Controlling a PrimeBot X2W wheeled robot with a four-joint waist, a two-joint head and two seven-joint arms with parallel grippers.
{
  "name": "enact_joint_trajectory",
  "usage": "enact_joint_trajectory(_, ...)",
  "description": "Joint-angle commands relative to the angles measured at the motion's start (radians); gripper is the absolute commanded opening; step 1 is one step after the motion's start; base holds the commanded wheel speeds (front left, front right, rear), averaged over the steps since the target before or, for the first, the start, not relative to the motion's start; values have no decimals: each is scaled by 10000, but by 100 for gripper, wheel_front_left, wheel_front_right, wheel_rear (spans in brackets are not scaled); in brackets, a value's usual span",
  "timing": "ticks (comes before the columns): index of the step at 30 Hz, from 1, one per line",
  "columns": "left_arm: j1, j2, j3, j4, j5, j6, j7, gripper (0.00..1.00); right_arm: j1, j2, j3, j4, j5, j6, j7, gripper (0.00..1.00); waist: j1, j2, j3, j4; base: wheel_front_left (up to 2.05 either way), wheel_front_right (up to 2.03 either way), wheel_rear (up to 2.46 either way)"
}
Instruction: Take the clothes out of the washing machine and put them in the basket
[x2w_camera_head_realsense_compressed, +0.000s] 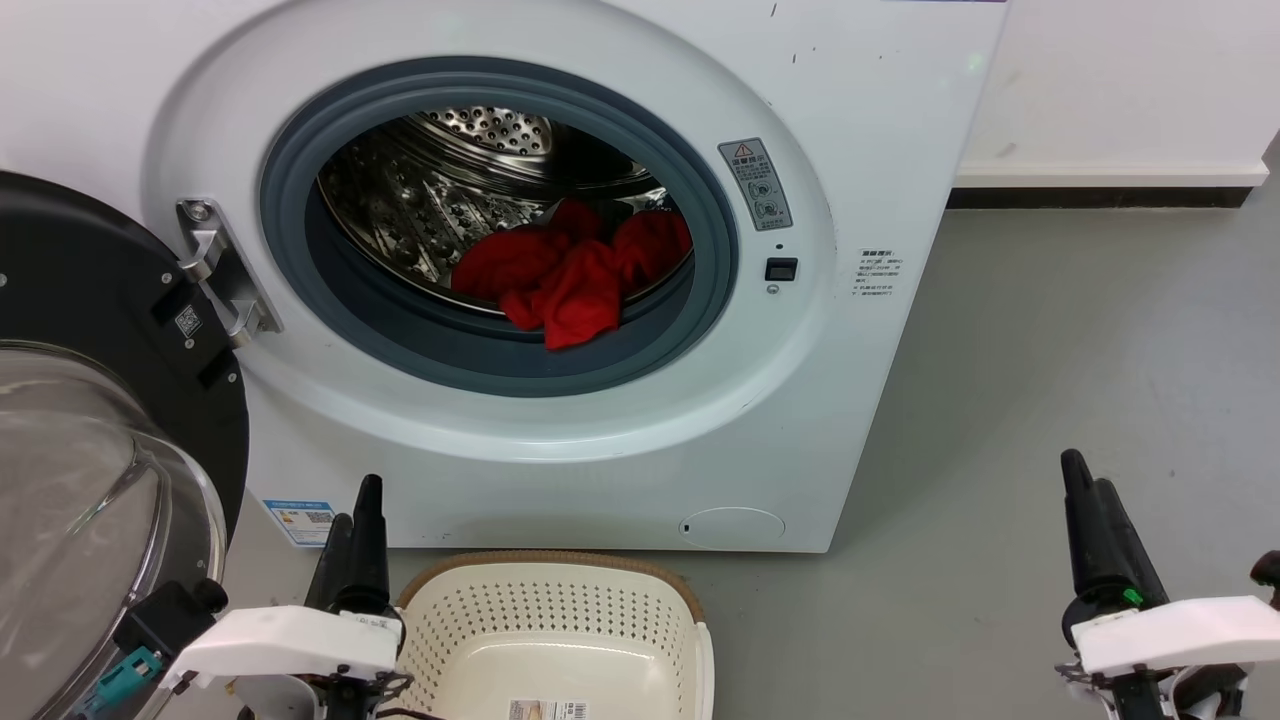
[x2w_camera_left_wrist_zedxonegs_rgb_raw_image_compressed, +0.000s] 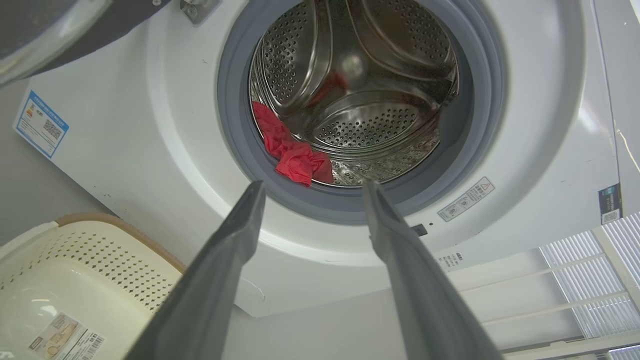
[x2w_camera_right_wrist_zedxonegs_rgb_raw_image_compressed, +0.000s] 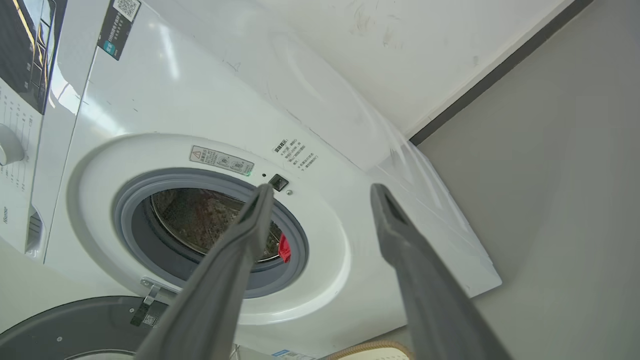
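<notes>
Left gripper (x2w_camera_head_realsense_compressed: 356, 505) and right gripper (x2w_camera_head_realsense_compressed: 1085, 478): both spread wide, holding nothing. Basket (x2w_camera_head_realsense_compressed: 560, 600) sits on the floor (x2w_camera_head_realsense_compressed: 1050, 400) just beside the left gripper, directly in front of the washing machine (x2w_camera_head_realsense_compressed: 880, 130). Red clothes (x2w_camera_head_realsense_compressed: 570, 275) bunched at the front lip of the drum (x2w_camera_head_realsense_compressed: 440, 200), 1 fold draped onto the grey ring (x2w_camera_head_realsense_compressed: 290, 200). Door (x2w_camera_head_realsense_compressed: 90, 280) hangs open at left

A smooth pale grey floor (x2w_camera_head_realsense_compressed: 1050, 380) runs to a plain white wall (x2w_camera_head_realsense_compressed: 1120, 80), scuffed faintly in places, with a thin black skirting strip (x2w_camera_head_realsense_compressed: 1100, 197) along its foot. The left wrist view catches a white-framed panel of fine pale slats (x2w_camera_left_wrist_zedxonegs_rgb_raw_image_compressed: 595, 280), evenly lit
</notes>
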Motion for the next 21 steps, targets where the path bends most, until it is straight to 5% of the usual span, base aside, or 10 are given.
enact_joint_trajectory(1,-61,21,-27,-219,325,27,-86,100,4,-15,49,-240,-402,0,-110,100,0,0,0,2,0,0,0)
enact_joint_trajectory(21,250,26,-320,-493,3180,364,-742,100,446,-13,295,-835,-3795,0,-764,100,0,0,6,4,0,0,0)
